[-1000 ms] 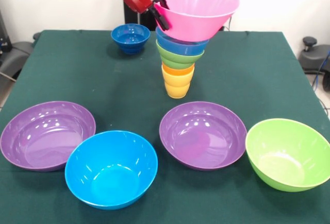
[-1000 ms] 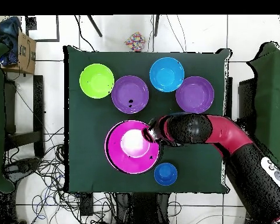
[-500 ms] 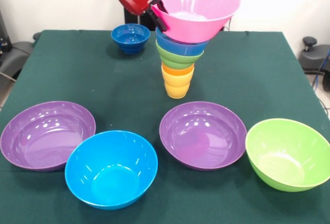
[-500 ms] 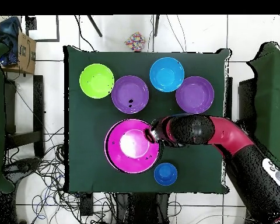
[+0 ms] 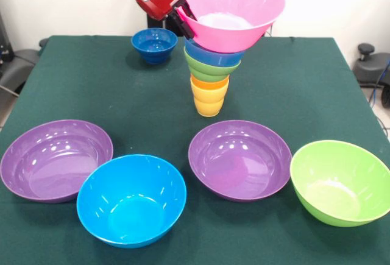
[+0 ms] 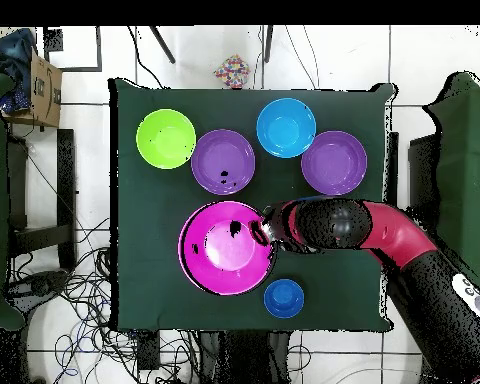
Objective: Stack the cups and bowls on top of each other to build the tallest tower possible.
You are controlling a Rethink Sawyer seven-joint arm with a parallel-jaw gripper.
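Since the earlier frames, the pink bowl has lowered slightly and levelled out; a second ago it tilted more steeply toward the tower. The gripper is closed on the pink bowl's rim on the side nearest the dark blue bowl. The bowl hangs directly over the tower, which stands toward the table's far edge, roughly mid-width; whether its base touches the light blue bowl beneath cannot be determined. Judgement: placement is not complete, and the levelling suggests alignment before seating. Four large bowls lie along the near edge, unused. No brands, labels or legible writing are visible on any item.
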